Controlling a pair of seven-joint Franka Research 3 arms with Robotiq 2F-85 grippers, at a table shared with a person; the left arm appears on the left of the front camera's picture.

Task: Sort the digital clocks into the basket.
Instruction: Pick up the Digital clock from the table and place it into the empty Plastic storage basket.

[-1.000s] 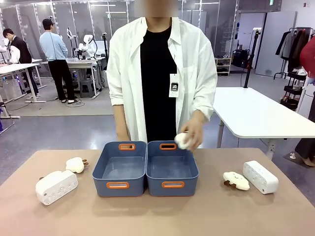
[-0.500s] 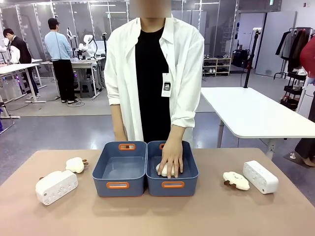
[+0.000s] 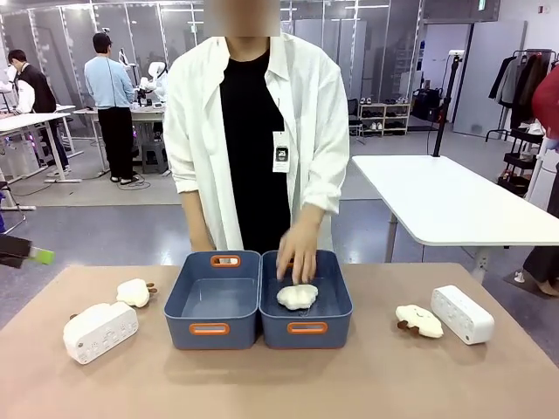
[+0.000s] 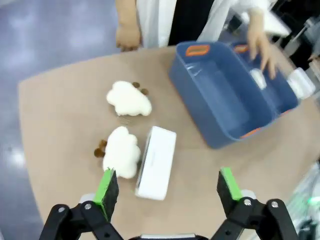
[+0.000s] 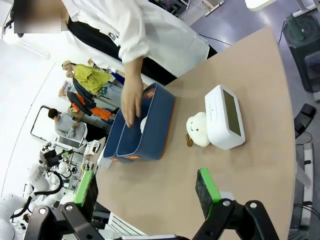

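Picking up the left digital clock (image 4: 156, 162) looks like the step in hand. The left gripper (image 4: 166, 184) hangs above it with its jaws spread wide and empty. The clock lies flat on the tabletop (image 4: 60, 125), roughly between the two green pads.

A clean grasp would close across the clock's narrow width. A plush toy (image 4: 122, 152) lies against one long side, so the finger coming down there risks pinching fluff. Gripping nearer the end away from the toy seems safer.

The empty left basket (image 3: 214, 301) is the likely target, since the right basket (image 3: 306, 305) holds a plush toy in the bin (image 3: 298, 297). The person's hand (image 3: 300, 253) hovers over that bin, so the carry should keep clear of it.

The right gripper (image 5: 145, 189) is also open and holding nothing, well above the tabletop. The right digital clock (image 5: 225, 117) lies with its display facing sideways, with another plush toy (image 5: 197, 129) just beside it.

The left wrist view is blurred, so I cannot tell whether toy and clock truly touch. In the front view that toy is mostly hidden behind the clock. The left clock's display side is not visible. From the right wrist view the basket walls hide both floors.
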